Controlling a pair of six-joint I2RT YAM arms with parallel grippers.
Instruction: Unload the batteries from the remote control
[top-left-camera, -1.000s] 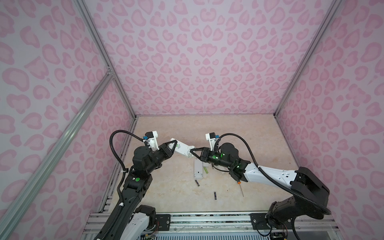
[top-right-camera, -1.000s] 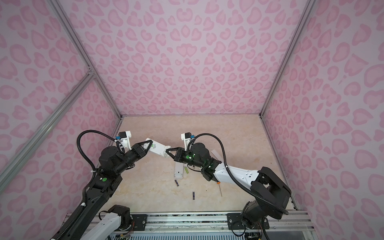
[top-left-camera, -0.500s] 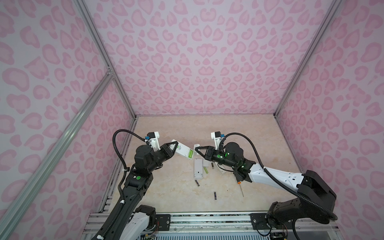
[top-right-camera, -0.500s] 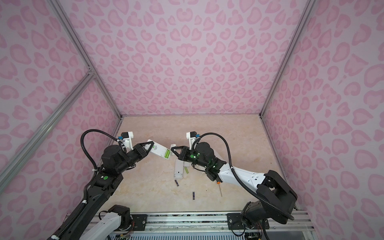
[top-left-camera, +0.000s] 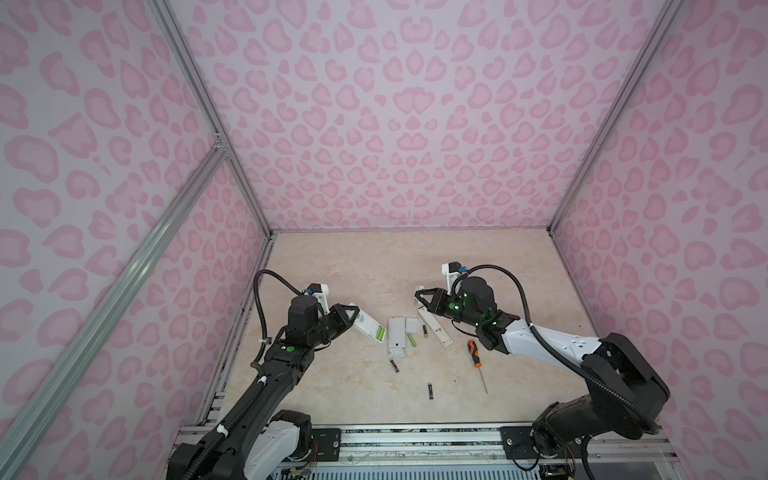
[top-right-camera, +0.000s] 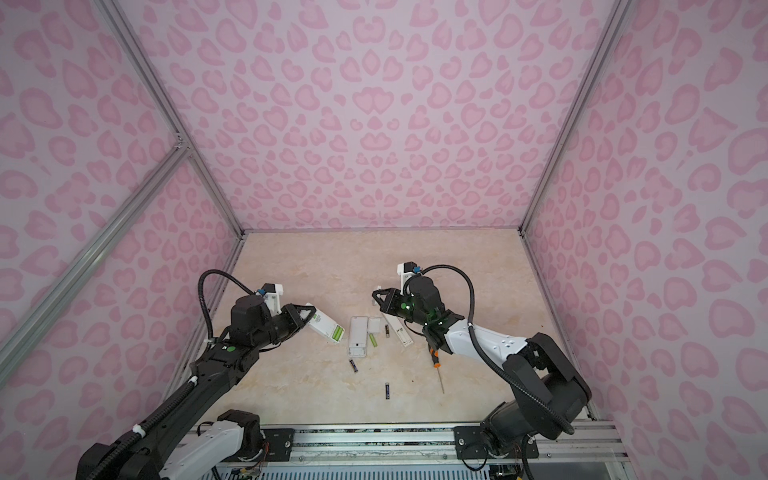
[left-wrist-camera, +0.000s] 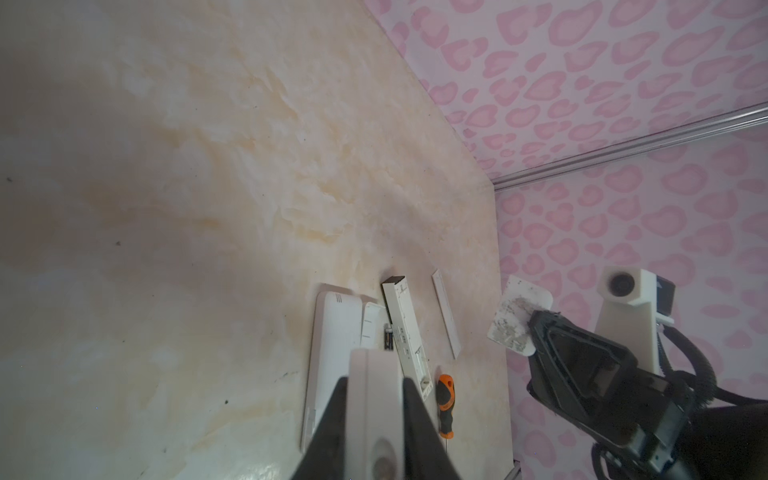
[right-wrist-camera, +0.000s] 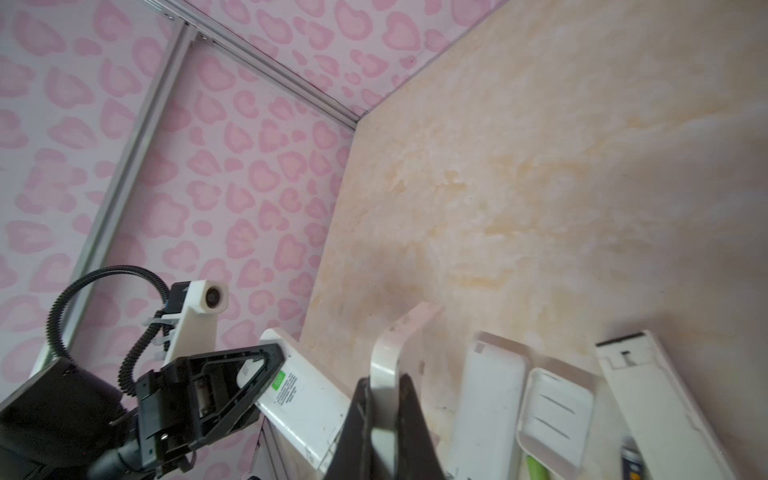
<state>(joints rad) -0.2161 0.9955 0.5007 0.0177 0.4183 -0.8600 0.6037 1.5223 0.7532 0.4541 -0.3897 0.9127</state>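
While the left gripper (top-left-camera: 354, 311) clamps a slim white remote (top-left-camera: 368, 328) left of the wide flat white remote (top-left-camera: 396, 338), two lime-green batteries (top-left-camera: 380, 332) sit inside (bay uncovered); the right gripper (top-left-camera: 417, 295) pinches a white plastic cover (left-wrist-camera: 517, 318).

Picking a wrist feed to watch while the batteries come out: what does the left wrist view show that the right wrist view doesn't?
Left wrist only: the screwdriver and a thin white strip. Right wrist only: a loose green battery and the green label on the remote held by the left gripper. Both: the wide remote, small cover, narrow remote, a black battery, and the right gripper shut on a white cover.
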